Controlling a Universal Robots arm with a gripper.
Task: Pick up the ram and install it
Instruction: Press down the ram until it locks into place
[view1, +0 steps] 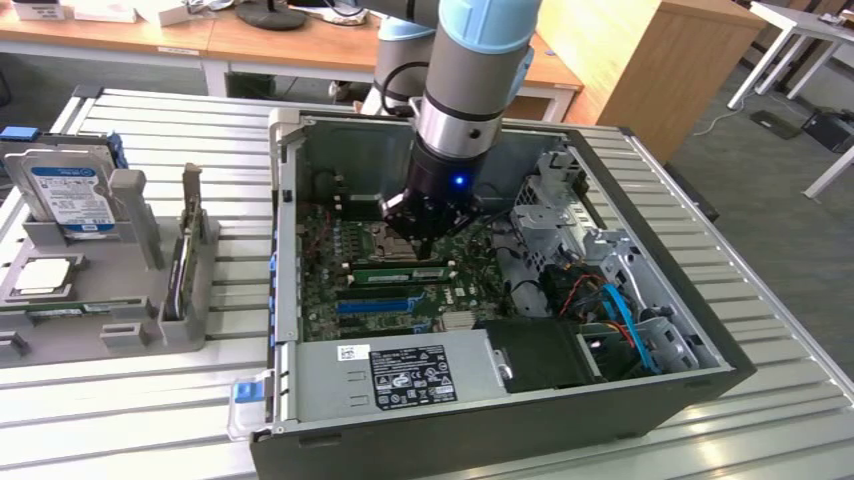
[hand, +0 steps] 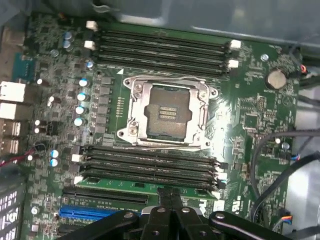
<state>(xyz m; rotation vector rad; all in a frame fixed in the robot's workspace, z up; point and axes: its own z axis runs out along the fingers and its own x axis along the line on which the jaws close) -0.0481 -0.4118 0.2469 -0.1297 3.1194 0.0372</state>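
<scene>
Inside the computer case (view1: 641, 395), the ram (hand: 145, 185) sits in the motherboard (hand: 250, 110) slot.

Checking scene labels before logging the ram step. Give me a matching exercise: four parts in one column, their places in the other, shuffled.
Parts:
1. long green ram stick
2. silver metal CPU socket frame
3. blue plastic slot strip
4. hard drive with blue-and-white label

Places:
A. in the grey rack outside the computer case, on the exterior view's left
B. between the two banks of black memory slots
C. in the outermost slot of one memory bank, at the tips of the shut gripper
D. on the green motherboard, beyond the ram from the socket

Pairs: 1-C, 2-B, 3-D, 4-A
</scene>
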